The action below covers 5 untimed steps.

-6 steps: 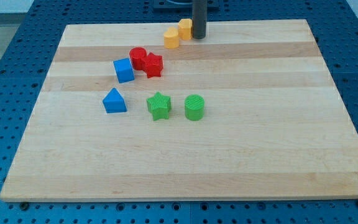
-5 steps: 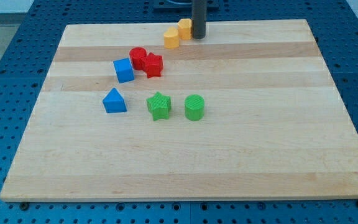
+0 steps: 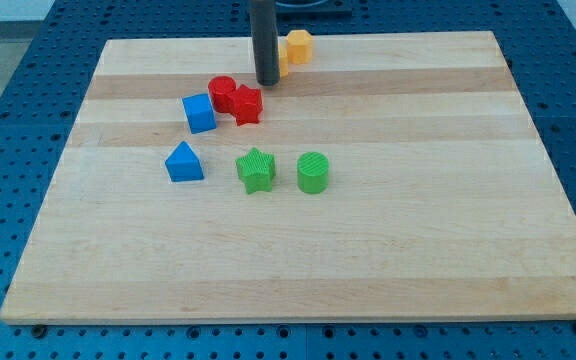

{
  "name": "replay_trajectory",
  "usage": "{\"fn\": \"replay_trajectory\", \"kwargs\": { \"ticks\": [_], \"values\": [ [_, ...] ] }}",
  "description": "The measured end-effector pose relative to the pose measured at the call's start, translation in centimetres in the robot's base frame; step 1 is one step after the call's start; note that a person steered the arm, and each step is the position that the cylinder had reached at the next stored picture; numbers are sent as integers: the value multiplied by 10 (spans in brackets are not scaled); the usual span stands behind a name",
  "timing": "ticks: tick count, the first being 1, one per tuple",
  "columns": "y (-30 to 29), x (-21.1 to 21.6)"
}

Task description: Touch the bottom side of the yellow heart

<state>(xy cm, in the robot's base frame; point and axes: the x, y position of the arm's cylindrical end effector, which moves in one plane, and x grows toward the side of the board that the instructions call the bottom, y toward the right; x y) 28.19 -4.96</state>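
Two yellow blocks sit near the view's top edge of the wooden board point(image 3: 418, 200). My dark rod stands in front of the lower-left one, which seems to be the yellow heart point(image 3: 283, 63); only a sliver of it shows to the right of the rod. The other yellow block point(image 3: 299, 46) is up and to the right, in full view. My tip point(image 3: 266, 83) rests on the board just below and slightly left of the hidden yellow block. I cannot tell whether it touches the block.
A red cylinder point(image 3: 221, 92) and a red star point(image 3: 247, 104) lie just below-left of my tip. A blue cube point(image 3: 199, 113) and a blue triangular block point(image 3: 183, 162) are further left. A green star point(image 3: 256, 170) and a green cylinder point(image 3: 313, 172) sit mid-board.
My rod has moved left and down, from the right of the upper yellow block to below-left of the lower yellow block, now covering most of it. The blocks look unmoved.
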Motion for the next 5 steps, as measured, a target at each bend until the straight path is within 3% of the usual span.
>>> {"fn": "replay_trajectory", "kwargs": {
  "ticks": [5],
  "values": [
    [19, -24]
  ]
}}
